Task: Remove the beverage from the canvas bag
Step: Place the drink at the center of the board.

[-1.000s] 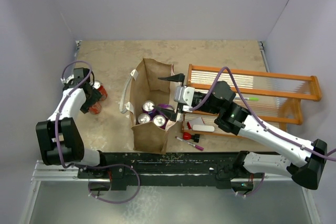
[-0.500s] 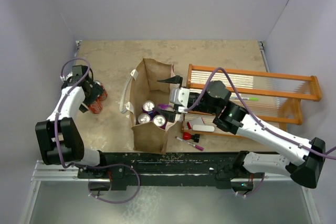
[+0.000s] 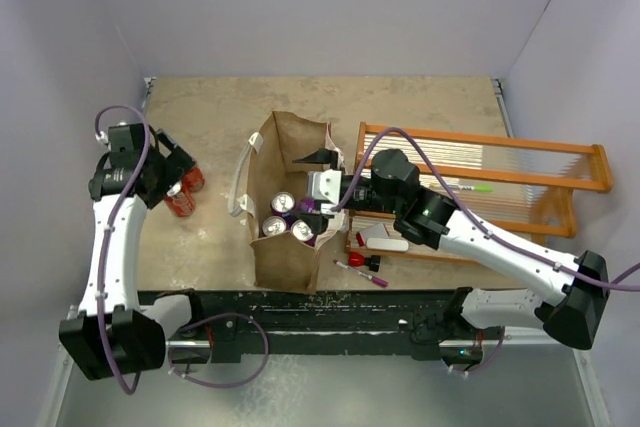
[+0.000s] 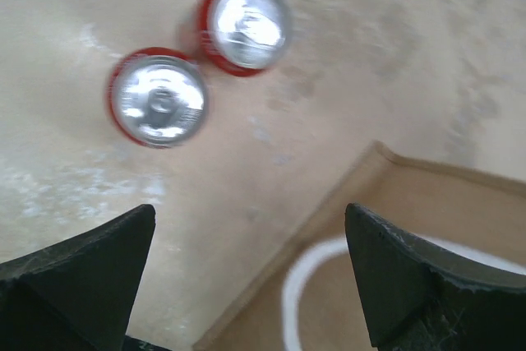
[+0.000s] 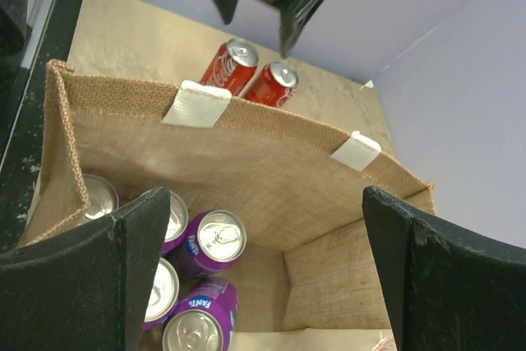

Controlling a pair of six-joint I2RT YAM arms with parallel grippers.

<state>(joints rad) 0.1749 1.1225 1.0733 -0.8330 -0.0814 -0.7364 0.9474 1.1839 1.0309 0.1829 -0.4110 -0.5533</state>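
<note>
The tan canvas bag (image 3: pixel 298 143) stands open at mid-table, with several purple beverage cans (image 3: pixel 283 204) upright in its near end. My right gripper (image 3: pixel 318 185) hangs open over the bag's right rim; in the right wrist view its jaws (image 5: pixel 265 219) straddle the bag's interior above the purple cans (image 5: pixel 218 240), holding nothing. Two red cans (image 3: pixel 181 203) stand on the table left of the bag. My left gripper (image 3: pixel 172 169) is open above them; in the left wrist view the red cans (image 4: pixel 158 100) lie beyond its empty jaws (image 4: pixel 249 228), and the bag's rim (image 4: pixel 394 195) is at the right.
An orange wooden rack (image 3: pixel 480 162) lies right of the bag, with a green pen (image 3: pixel 478 188) on it. A white object (image 3: pixel 385 240), a red piece (image 3: pixel 363 262) and a marker (image 3: pixel 362 274) sit by the bag's right foot. White handles (image 3: pixel 240 182) droop on the bag's left side.
My left gripper has opened wide and lifted up and away from the two red cans, which stay on the table. My right gripper has come down over the bag's opening, still open.
</note>
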